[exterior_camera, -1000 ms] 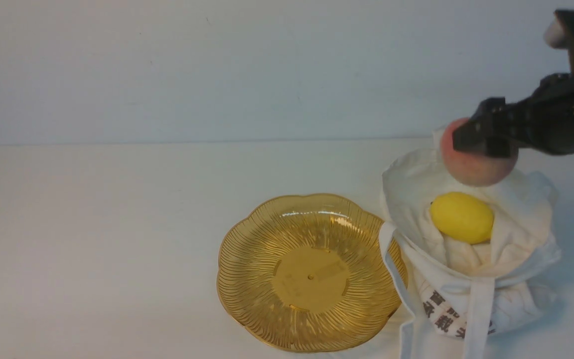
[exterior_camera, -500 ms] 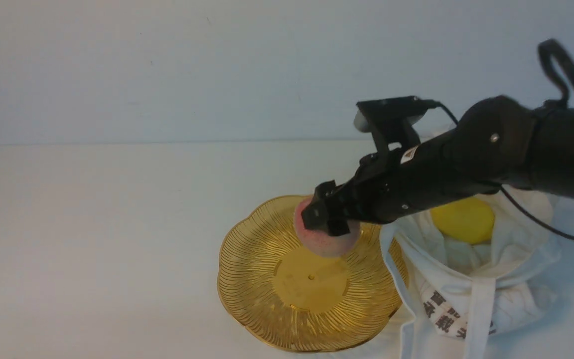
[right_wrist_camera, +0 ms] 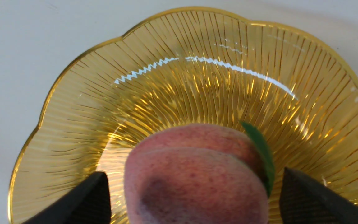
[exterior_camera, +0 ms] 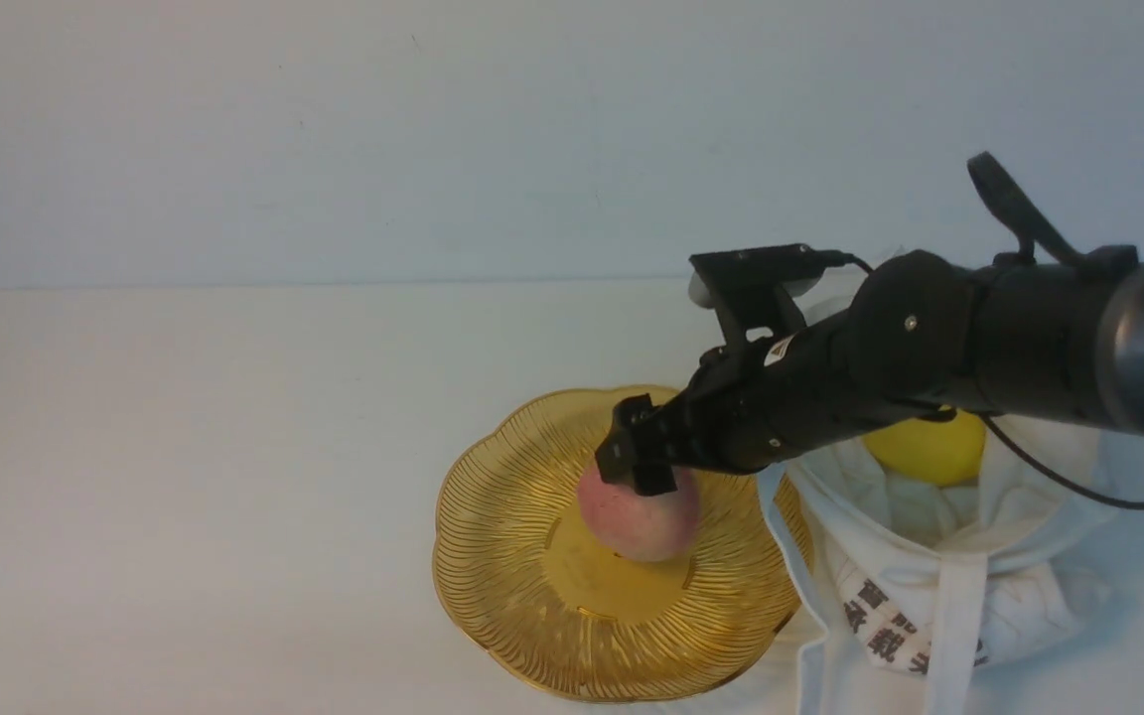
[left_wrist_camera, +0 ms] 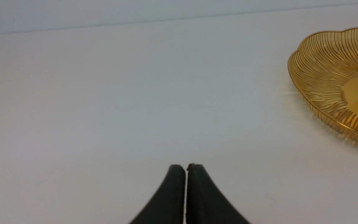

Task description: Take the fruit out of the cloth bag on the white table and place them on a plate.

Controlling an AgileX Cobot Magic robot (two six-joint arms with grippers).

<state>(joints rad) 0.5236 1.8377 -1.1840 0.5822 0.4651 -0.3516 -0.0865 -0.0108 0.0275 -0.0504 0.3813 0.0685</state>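
From the front view, the peach now sits in the amber plate, lowered since a moment ago; the right pincer stands open around it. One fruit seems delivered; the lemon waits right, in the cloth bag. The left pincer looks closed, idle.

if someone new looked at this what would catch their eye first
Probably the pink peach, sitting in the scalloped amber plate with the right claw open around it. Next, the bright yellow lemon would stand out, lying in the white cloth bag to the plate's right.
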